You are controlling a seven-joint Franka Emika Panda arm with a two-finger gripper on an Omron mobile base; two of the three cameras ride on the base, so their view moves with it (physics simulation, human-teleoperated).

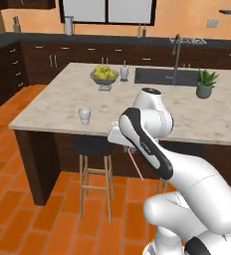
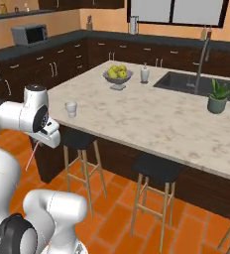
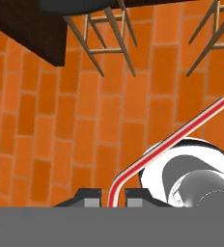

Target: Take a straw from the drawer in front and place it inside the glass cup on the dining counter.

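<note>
Now, gripper (image 3: 113,197): fingers (image 3: 89,198) closed on the straw's bent end, pointing down at the floor
straw (image 3: 174,136): pinched between the fingertips, its long part slanting away over the orange tiles (image 3: 61,125); in the left base view it hangs below the hand (image 1: 136,165), in front of the counter's dark base
cup (image 1: 84,116): upright on the counter (image 1: 57,102), near its front edge, well apart from the gripper
bowl (image 1: 104,77): holds yellow-green fruit, farther back on the counter
stool (image 1: 94,147): stands below the cup, against the counter
plant (image 1: 206,84): potted, beside the sink (image 1: 166,76)
</note>
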